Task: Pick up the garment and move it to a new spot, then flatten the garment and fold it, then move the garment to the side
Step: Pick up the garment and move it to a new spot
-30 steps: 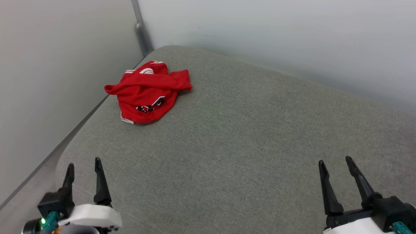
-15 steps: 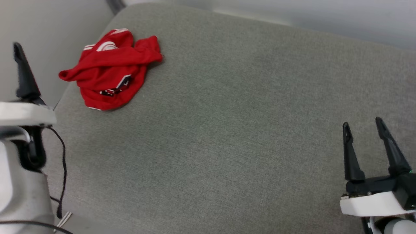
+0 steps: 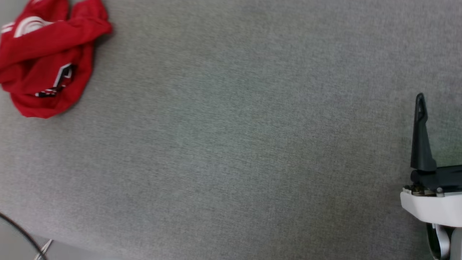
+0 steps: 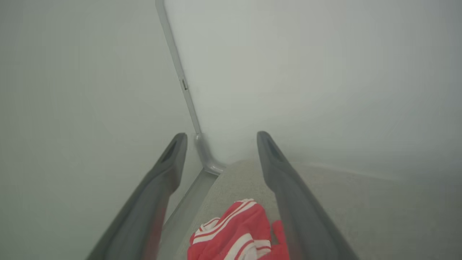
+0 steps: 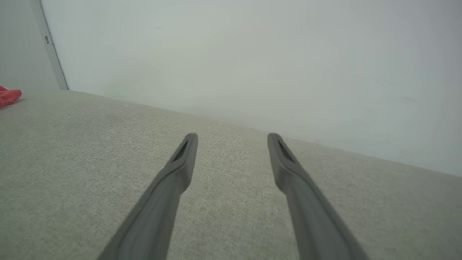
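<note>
garment (image 3: 47,61): red jersey, crumpled in a heap, white-striped trim and part of the black lettering showing. Lies on grey fabric surface (image 3: 231,144), top-left corner of head view, near corner post (image 4: 180,83).
L gripper (image 4: 221,139): fingers spread apart, nothing clamped. In L wrist view the garment lies low between the two fingers, not gripped.
R gripper (image 5: 232,139): fingers apart, empty. Over bare surface at right, well apart from garment.
walls (image 5: 252,54): pale, plain, behind surface.
</note>
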